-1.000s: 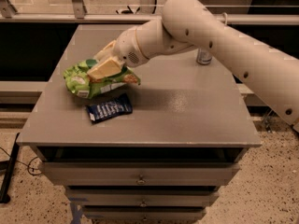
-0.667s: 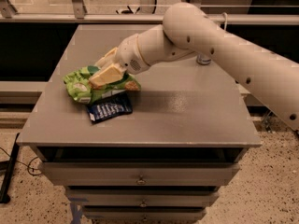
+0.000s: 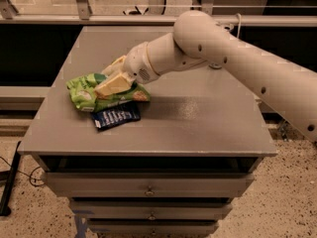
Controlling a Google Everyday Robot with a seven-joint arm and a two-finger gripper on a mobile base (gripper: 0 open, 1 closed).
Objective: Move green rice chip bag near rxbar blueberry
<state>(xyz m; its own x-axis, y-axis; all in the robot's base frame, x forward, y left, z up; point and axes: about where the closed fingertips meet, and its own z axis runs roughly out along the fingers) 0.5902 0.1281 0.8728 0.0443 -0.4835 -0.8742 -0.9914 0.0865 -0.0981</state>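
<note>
The green rice chip bag (image 3: 83, 92) lies crumpled on the left part of the grey table top (image 3: 198, 118). Its lower edge touches the rxbar blueberry (image 3: 116, 116), a dark blue wrapper lying flat just in front of it. My gripper (image 3: 112, 77) reaches in from the right and sits on the bag's right half. One tan finger (image 3: 114, 85) presses on top of the bag and the other shows behind it. The gripper is letting go of the bag, which rests low on the table.
The table is a drawer cabinet with its front edge (image 3: 148, 152) close below the bar. A small silver object (image 3: 215, 65) peeks from behind my forearm at the back. A rail and dark shelving run behind the table.
My arm has sunk slightly toward the table. The bag and the bar stay in nearly the same place, touching each other.
</note>
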